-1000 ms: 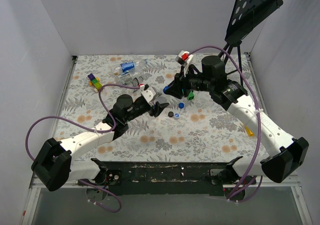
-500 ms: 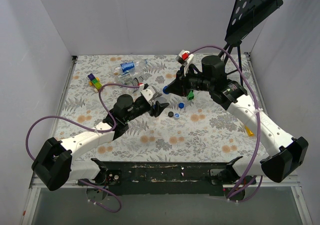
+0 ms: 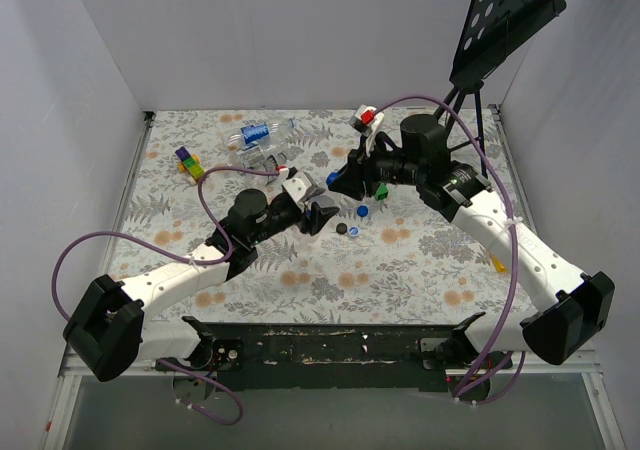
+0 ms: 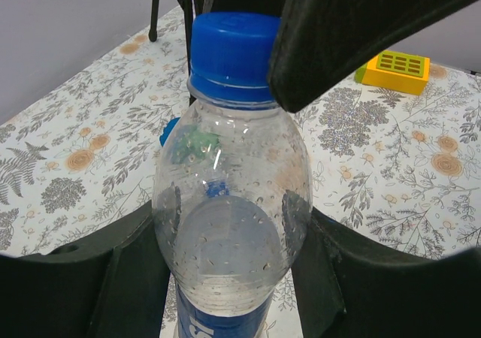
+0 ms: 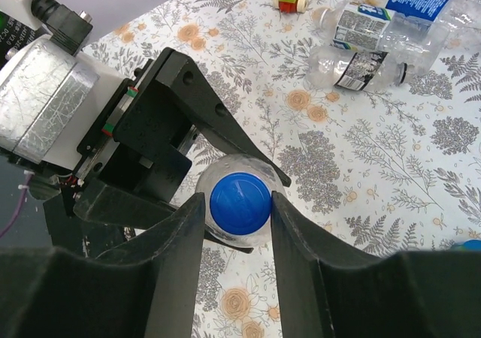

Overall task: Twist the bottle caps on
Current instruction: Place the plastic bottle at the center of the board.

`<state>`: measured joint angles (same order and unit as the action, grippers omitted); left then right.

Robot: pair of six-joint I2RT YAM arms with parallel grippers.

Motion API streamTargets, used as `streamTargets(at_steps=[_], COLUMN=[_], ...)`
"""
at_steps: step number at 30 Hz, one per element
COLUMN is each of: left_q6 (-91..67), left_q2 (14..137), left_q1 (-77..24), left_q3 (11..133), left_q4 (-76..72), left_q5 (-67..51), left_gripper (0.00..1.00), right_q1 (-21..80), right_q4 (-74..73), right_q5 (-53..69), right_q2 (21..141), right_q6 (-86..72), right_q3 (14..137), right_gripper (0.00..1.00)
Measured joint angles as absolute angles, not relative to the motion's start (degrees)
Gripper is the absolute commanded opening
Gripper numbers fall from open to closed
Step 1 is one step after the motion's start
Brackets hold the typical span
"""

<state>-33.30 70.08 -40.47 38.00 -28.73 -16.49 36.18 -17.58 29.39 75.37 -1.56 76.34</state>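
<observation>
Right end effector (image 5: 238, 205) pinches the blue cap (image 5: 240, 200) on a droplet-beaded bottle (image 4: 229, 225).

The bottle (image 4: 231, 225) is cut off below, its label (image 4: 218, 324) seemingly blue.

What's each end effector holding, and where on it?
Left end effector: clear bottle, by its body below the shoulder. Right end effector: that bottle's blue cap, by its sides.

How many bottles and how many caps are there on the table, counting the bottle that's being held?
Bottles: 4 (1 held bottle, 3 lying bottles)
Caps: 4 (1 blue cap on the held bottle, 3 loose caps)
Total: 8
</observation>
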Motion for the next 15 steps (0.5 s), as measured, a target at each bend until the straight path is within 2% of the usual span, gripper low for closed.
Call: streamTargets(at_steps=[3,5,8,11,13,15], left_q6=[-33.5,-33.7,-33.8,-33.9,-34.0,-34.1], left_q2=[70.1,70.1,70.1,70.1,70.1,70.1], left_q1=[-40.5,-40.5,-40.5,-40.4,-40.4,-40.4], left_q3=[38.0,38.0,38.0,38.0,38.0,38.0], left_q4=[-28.3,-28.4,-28.3,-28.3,-28.3,-28.3], left_q5=[-16.6,-16.5,-16.5,-16.5,-16.3,-16.0], left_gripper=[0.14,0.15,0.21,0.40,0.59,0.73], right_q1=[36.5,36.5,36.6,36.6,36.7,36.9], right_q4=[-17.2,-16.4,-15.8,-15.7,-15.7,-15.9], right_q5=[29.3,29.2,28.6,28.4,28.0,27.4], right_q2=[75.4,75.4,75.4,75.4,75.4,75.4], right_q6=[-1.5,-1.5,-1.7,-1.7,-1.6,-1.4], right_q3=[75.8,75.5,75.2,75.2,75.2,75.2], right_gripper=[0.46,0.37,0.21,0.06,0.02,0.01])
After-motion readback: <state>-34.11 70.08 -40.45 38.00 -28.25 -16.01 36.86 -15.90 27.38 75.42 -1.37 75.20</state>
